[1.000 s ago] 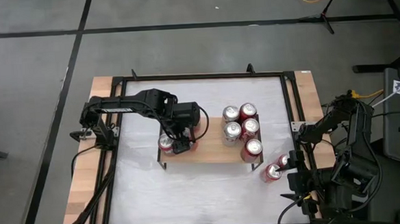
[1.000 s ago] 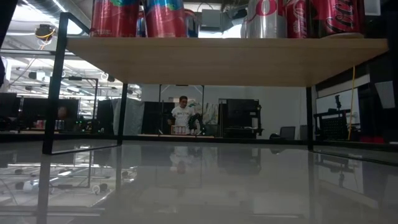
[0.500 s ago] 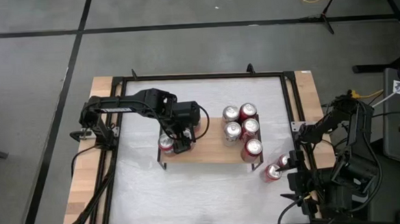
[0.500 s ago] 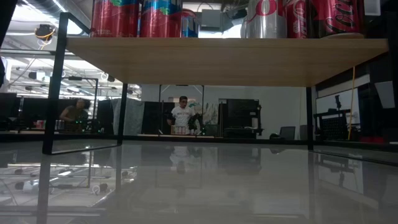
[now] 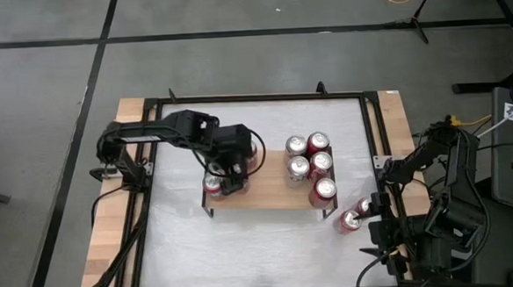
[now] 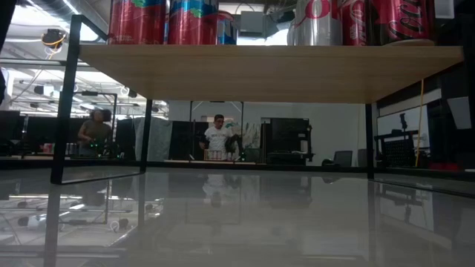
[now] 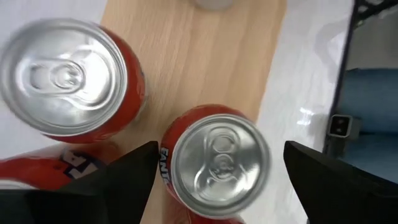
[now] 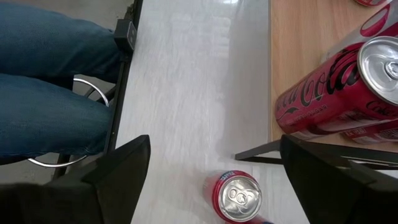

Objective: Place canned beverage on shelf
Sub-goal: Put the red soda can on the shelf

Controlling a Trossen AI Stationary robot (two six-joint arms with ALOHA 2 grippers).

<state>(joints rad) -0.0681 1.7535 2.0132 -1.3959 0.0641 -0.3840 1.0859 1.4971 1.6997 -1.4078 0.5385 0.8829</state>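
Observation:
The shelf (image 5: 268,194), a light wooden plank on thin black legs, stands mid-table; the low view shows it from below (image 6: 267,70). Several red cans (image 5: 319,163) stand on its right end. My left gripper (image 5: 229,176) hangs open over its left end. Its fingers stand on either side of an upright orange-red can (image 7: 217,158), with small gaps showing. A second can (image 7: 62,78) stands on the plank (image 7: 205,68) beside it. My right gripper (image 8: 211,180) is open and empty at the table's right edge (image 5: 382,218).
Two red cans (image 5: 347,220) are on the white table top just right of the shelf; one shows in the right wrist view (image 8: 236,198). A person's legs in jeans (image 8: 50,93) are beside the table's front edge. People stand far back in the room (image 6: 217,137).
My left arm has shifted a little toward the table's left edge over the shelf's left end. In the low view the second can on that end has slid slightly toward its neighbour and then stood still, upright on the plank.

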